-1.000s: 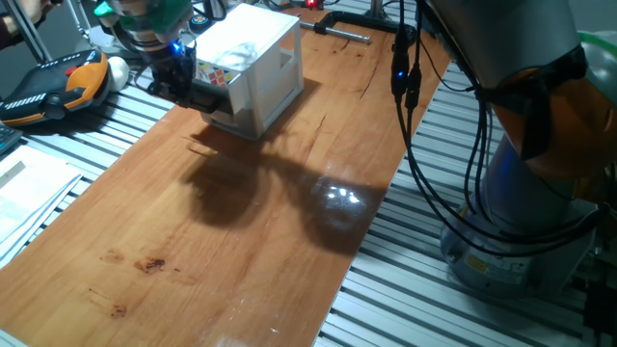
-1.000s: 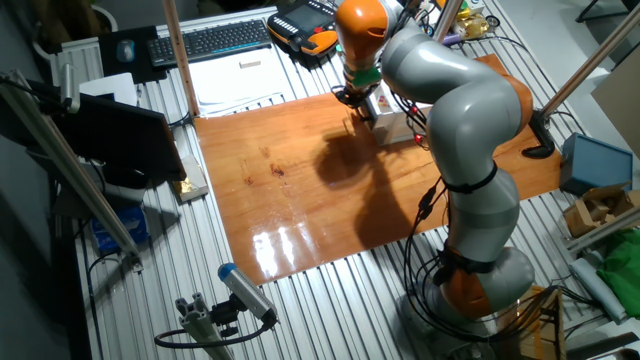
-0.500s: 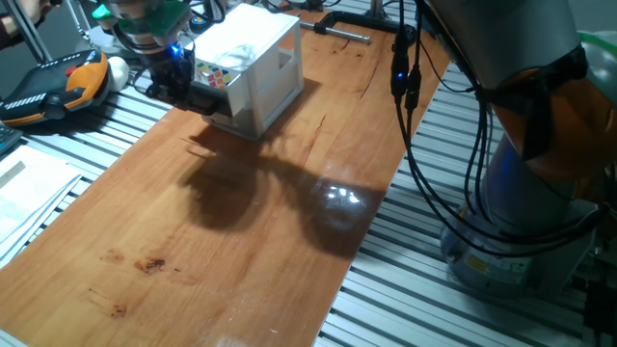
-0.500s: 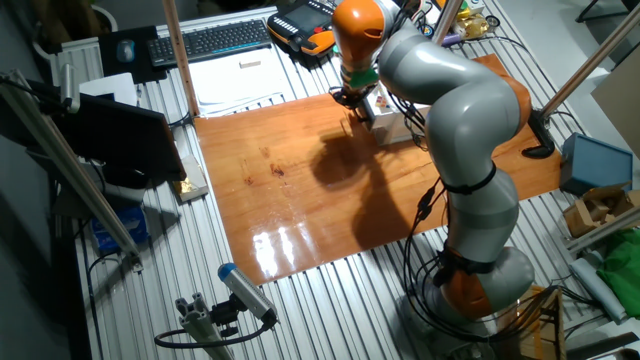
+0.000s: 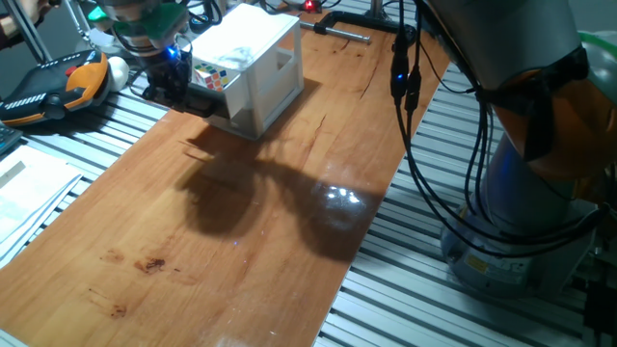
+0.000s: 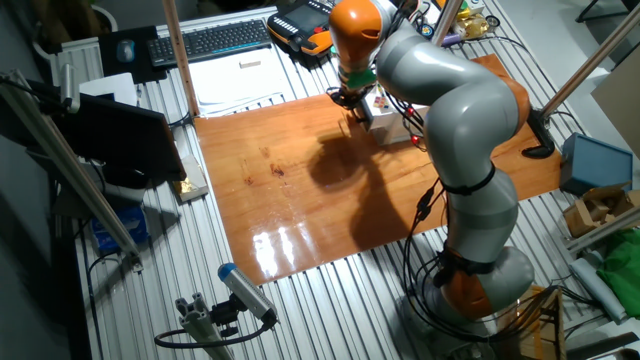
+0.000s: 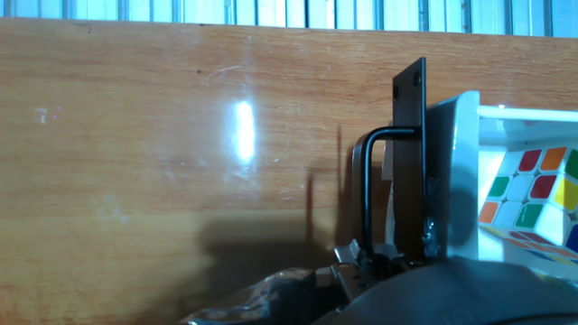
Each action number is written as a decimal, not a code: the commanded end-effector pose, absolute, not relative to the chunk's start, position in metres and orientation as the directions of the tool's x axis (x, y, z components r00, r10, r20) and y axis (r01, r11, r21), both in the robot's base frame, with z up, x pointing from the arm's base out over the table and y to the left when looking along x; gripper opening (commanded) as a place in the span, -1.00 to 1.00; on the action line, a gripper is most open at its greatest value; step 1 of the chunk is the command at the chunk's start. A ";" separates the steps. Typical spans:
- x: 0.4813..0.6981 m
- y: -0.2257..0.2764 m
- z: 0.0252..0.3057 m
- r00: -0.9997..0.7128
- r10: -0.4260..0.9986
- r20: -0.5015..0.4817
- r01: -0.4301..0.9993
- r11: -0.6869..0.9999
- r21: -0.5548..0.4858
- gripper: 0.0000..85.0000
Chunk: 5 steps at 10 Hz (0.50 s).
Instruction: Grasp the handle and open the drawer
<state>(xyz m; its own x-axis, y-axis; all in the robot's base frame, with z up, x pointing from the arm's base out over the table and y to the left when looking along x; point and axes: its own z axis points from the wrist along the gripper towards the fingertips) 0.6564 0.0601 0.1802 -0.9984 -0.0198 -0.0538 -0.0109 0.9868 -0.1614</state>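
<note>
The drawer holds a colourful puzzle cube.

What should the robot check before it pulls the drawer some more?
1. Claw at the handle: ok.
2. Claw shut tight on the handle: cannot tell, the fingertips are hidden.
3. Drawer open a bit: ok, the puzzle cube inside shows.
4. Bare table ahead of the drawer: ok.
5. Cabinet staying put while pulled: cannot tell.
</note>
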 end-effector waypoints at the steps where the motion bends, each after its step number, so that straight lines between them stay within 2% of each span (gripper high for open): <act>1: 0.656 0.061 0.180 -0.998 -0.020 -0.053 -0.011 0.987 -0.162 -0.98; 5: 0.657 0.063 0.179 -0.998 -0.025 -0.054 -0.016 0.986 -0.167 -0.98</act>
